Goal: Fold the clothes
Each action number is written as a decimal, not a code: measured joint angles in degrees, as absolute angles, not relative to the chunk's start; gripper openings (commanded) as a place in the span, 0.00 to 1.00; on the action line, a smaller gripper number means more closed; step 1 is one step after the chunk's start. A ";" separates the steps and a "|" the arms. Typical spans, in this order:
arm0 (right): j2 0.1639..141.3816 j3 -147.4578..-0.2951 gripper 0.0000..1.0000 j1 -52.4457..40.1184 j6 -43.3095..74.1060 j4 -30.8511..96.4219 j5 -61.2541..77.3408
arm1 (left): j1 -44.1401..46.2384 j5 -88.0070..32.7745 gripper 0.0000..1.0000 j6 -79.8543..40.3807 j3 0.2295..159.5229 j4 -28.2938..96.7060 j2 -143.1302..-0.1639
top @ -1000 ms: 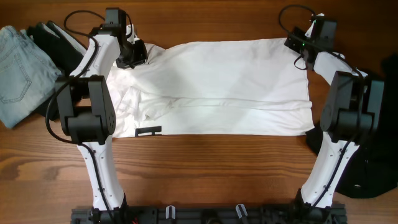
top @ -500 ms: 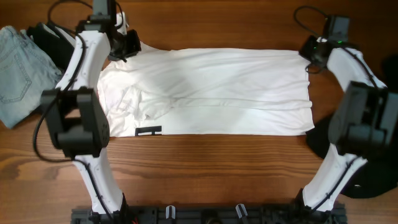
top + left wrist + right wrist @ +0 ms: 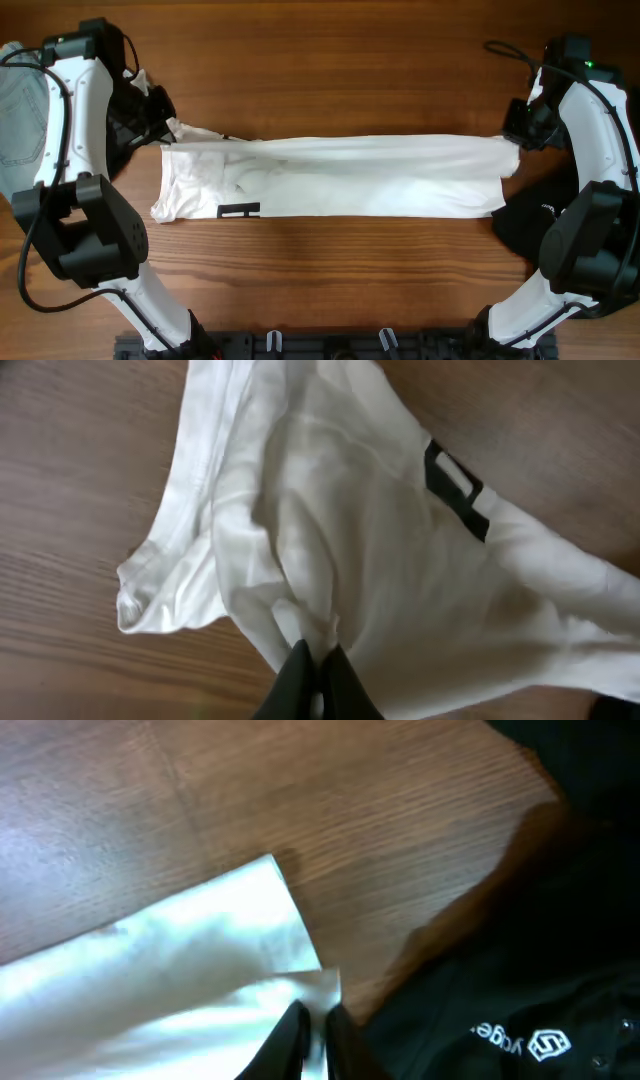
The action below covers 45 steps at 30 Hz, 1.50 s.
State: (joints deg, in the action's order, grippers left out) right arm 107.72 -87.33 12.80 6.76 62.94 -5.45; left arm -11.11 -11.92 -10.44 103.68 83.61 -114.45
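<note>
overhead shows one white t-shirt [image 3: 350, 175], its two ends pinched between left and right jaws

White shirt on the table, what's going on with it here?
Two robot arms are folding the white T-shirt. The left gripper pinches its bunched end, and the right gripper pinches the opposite corner. The shirt lies stretched between them as a long narrow band on the wooden table. A black garment sits by the right arm.
</note>
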 measured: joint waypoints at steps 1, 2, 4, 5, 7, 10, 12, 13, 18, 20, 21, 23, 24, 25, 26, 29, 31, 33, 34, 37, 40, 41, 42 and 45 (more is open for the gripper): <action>107.72 -87.33 0.18 12.80 6.52 63.42 -5.72 | -11.09 -11.90 0.05 -10.41 103.28 84.42 -114.45; 107.72 -87.33 0.19 12.80 6.37 63.68 -6.11 | -11.11 -11.81 0.22 -10.44 102.78 86.11 -114.45; 107.72 -87.33 0.31 12.80 6.28 64.23 -6.74 | -11.09 -11.44 0.41 -10.52 101.45 90.35 -114.45; 107.72 -87.33 0.35 12.80 6.20 64.47 -6.96 | -11.11 -11.22 0.41 -10.61 101.06 92.09 -114.45; 107.72 -87.24 0.41 12.80 6.02 65.14 -7.42 | -11.11 -10.96 0.42 -10.66 100.40 94.59 -114.45; 107.72 -87.00 0.55 12.80 5.26 66.22 -7.62 | -11.11 -10.76 0.43 -10.66 99.96 94.96 -114.43; 107.72 -85.49 0.68 12.80 2.83 65.91 -6.15 | -11.11 -10.76 0.43 -10.66 99.92 93.60 -114.43; 107.70 -84.20 0.70 12.82 1.02 65.12 -4.23 | -11.11 -10.76 0.43 -10.66 99.85 92.33 -114.43; 107.61 -77.01 0.81 12.82 -4.25 57.52 2.90 | -9.28 -10.79 0.44 -10.66 99.74 85.43 -114.41; 107.59 -75.00 0.85 12.84 -7.01 55.59 5.87 | -6.68 -10.81 0.44 -10.66 99.74 83.31 -114.41; 107.59 -73.87 0.85 12.84 -7.84 53.76 6.83 | -5.76 -10.81 0.43 -10.66 99.74 82.50 -114.41; 107.61 -71.09 0.87 12.84 -8.95 50.83 7.79 | -4.38 -10.81 0.43 -10.66 99.74 81.78 -114.41; 107.59 -70.02 0.88 12.84 -9.28 49.98 7.70 | -4.21 -10.81 0.43 -10.66 99.74 81.73 -114.41; 107.59 -69.38 0.88 12.84 -9.32 49.54 7.49 | -4.21 -10.81 0.43 -10.66 99.74 81.78 -114.41; 107.59 -67.88 0.88 12.84 -9.32 48.71 6.46 | -4.23 -10.81 0.43 -10.66 99.74 81.76 -114.41; 107.57 -65.30 0.90 12.84 -9.34 45.45 4.45 | -4.23 -10.81 0.43 -10.66 99.74 81.71 -114.39; 107.02 -64.10 0.90 12.80 -9.28 42.50 3.62 | -4.23 -10.81 0.43 -10.66 99.74 81.76 -114.39; 106.69 -63.55 0.87 12.80 -9.28 41.39 3.55 | -4.23 -10.81 0.43 -10.66 99.74 81.73 -114.39; 106.69 -63.55 0.79 12.80 -9.28 41.39 3.57 | -4.23 -10.81 0.43 -10.66 99.74 81.73 -114.39; 106.67 -63.51 0.04 12.82 -9.19 41.69 4.43 | -4.23 -10.81 0.43 -10.66 99.74 81.73 -114.39; 106.61 -63.24 0.04 12.67 -8.86 41.76 6.87 | -4.23 -10.81 0.43 -10.66 99.74 81.76 -114.39; 106.59 -63.31 0.04 12.69 -8.40 41.93 6.85 | -4.23 -10.81 0.43 -10.66 99.74 81.73 -114.39; 106.59 -63.42 0.04 12.67 -7.73 42.11 6.61 | -4.23 -10.81 0.43 -10.66 99.74 81.73 -114.39; 106.76 -69.17 0.04 12.58 -4.14 50.96 1.37 | -4.23 -10.81 0.43 -10.66 99.74 81.76 -114.39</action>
